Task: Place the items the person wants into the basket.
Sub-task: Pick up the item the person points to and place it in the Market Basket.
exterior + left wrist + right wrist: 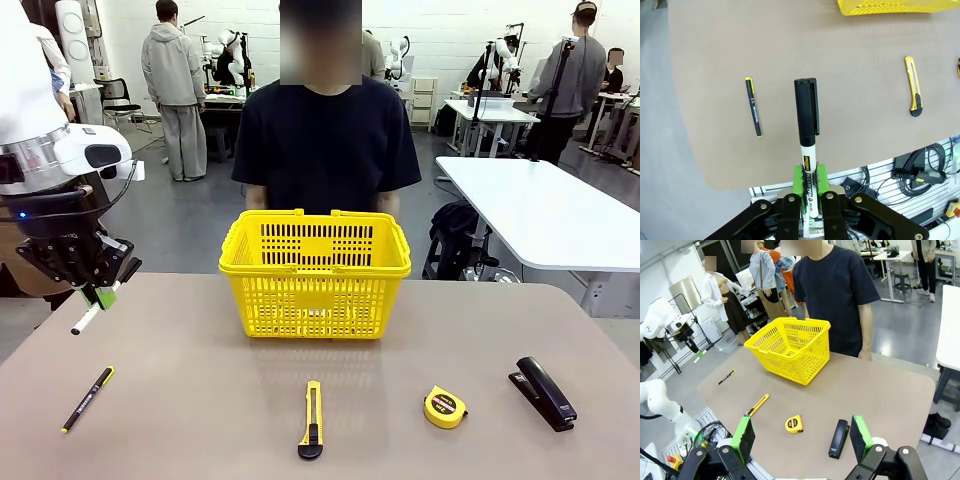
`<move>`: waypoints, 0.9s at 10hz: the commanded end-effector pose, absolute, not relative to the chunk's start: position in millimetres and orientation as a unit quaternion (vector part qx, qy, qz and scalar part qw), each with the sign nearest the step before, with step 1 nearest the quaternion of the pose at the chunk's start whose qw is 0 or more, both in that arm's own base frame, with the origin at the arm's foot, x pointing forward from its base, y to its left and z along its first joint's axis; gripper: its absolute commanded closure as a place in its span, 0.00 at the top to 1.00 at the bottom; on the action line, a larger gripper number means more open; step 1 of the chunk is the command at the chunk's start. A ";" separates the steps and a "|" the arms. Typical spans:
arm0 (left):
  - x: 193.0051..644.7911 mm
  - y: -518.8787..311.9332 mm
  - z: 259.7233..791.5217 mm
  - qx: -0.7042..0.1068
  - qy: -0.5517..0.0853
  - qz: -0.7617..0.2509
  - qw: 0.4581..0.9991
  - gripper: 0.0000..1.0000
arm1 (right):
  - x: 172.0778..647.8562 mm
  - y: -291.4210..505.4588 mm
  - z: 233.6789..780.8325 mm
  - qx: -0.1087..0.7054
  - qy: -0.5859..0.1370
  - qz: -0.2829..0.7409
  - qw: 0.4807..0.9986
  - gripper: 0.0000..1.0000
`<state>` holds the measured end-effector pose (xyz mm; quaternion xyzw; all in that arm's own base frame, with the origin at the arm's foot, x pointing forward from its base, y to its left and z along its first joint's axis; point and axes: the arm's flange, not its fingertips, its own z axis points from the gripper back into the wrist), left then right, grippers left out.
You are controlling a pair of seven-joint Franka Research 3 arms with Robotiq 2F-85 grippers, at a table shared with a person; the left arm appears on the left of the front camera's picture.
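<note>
White left arm [70, 150], black left hand [810, 187], green pads [798, 181], brass screws [763, 206]

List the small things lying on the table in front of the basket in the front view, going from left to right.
pen → utility knife → tape measure → stapler

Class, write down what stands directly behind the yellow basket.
A person in a dark navy T-shirt stands behind the basket. From the front, it covers their hands and waist.
</note>
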<state>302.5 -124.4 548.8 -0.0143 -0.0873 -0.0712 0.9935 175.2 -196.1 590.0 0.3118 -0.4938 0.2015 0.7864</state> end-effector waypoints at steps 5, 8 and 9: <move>393.3 -181.4 588.9 0.029 -0.080 -0.223 0.971 0.12 | 178.1 -195.3 589.8 0.315 -0.499 0.203 0.782 1.00; 467.8 -251.4 592.6 0.097 -0.090 -0.373 0.918 0.12 | 178.1 -195.3 589.8 0.315 -0.499 0.203 0.782 1.00; 484.1 -269.4 587.5 0.106 -0.083 -0.388 0.912 0.12 | 178.1 -195.3 589.8 0.315 -0.499 0.203 0.782 1.00</move>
